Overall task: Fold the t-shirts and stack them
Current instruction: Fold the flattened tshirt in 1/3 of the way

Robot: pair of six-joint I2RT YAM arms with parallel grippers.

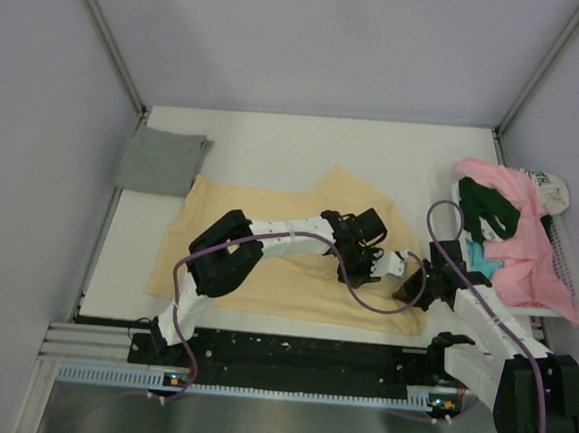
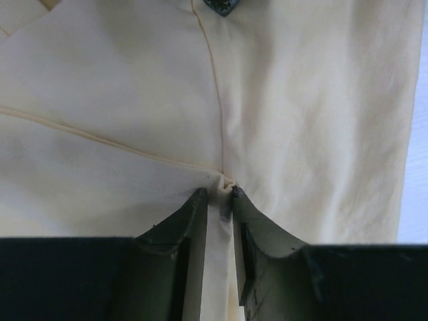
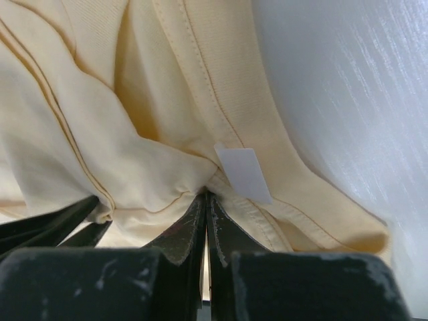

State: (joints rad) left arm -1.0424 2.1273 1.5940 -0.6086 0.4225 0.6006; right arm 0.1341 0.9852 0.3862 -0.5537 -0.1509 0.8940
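Top external view: both pincers grip the yellow t-shirt [image 1: 291,202] spread flat across the bench [image 1: 275,140].

Left pincer [image 2: 219,197] is nearly pressed together, pinching a small pucker of the yellow cloth where two seams meet. Right pincer [image 3: 206,200] is pressed tight on a bunched fold at the hem, just beside a white label [image 3: 244,175]. Seen from above, the two grips sit near each other at the shirt's right side. A folded grey t-shirt [image 1: 160,160] lies at the far left corner, touching the yellow one's edge. Pink [image 1: 531,266], dark green [image 1: 491,207] and teal [image 1: 482,260] t-shirts lie heaped at the right edge.
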